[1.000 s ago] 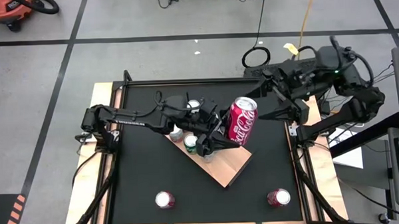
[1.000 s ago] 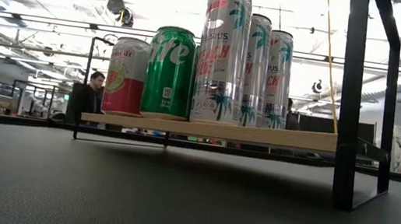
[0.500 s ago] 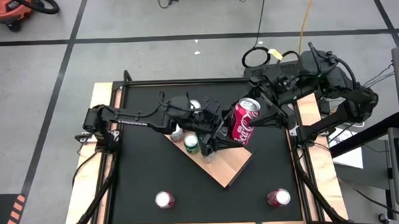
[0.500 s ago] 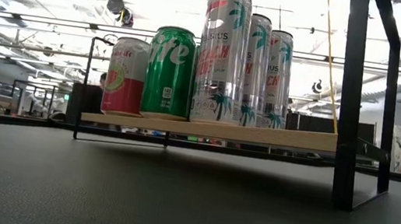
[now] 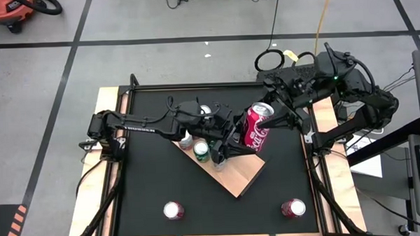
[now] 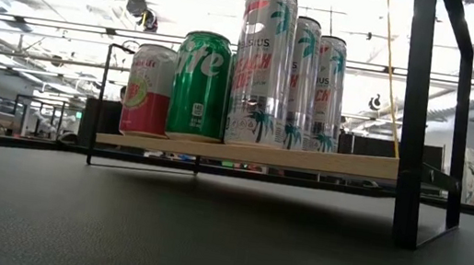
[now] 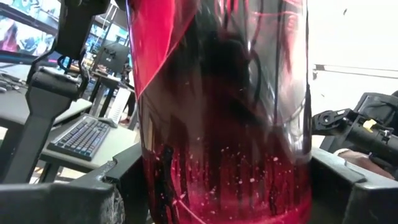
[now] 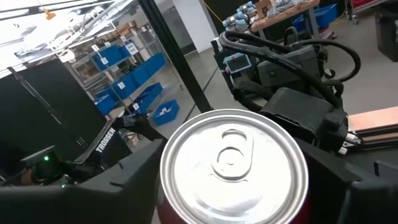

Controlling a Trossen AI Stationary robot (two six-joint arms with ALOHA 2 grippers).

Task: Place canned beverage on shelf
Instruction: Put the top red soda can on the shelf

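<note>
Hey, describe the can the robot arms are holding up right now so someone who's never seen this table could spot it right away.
Start at the tan wooden shelf lying diagonally in the middle of the black table. Above its upper right edge, the left claw and right claw meet on a red cola can. Unlike the cans standing upright on the shelf and table, it is tilted and lifted, gripped from both ends.

— Where is the left claw (image 5: 228, 144)?
— Reaching in from the left, fingers clamped on the lower part of the red can (image 5: 256, 127).
— And the right claw (image 5: 271, 118)?
— Reaching from the right, fingers around the can's top.
</note>
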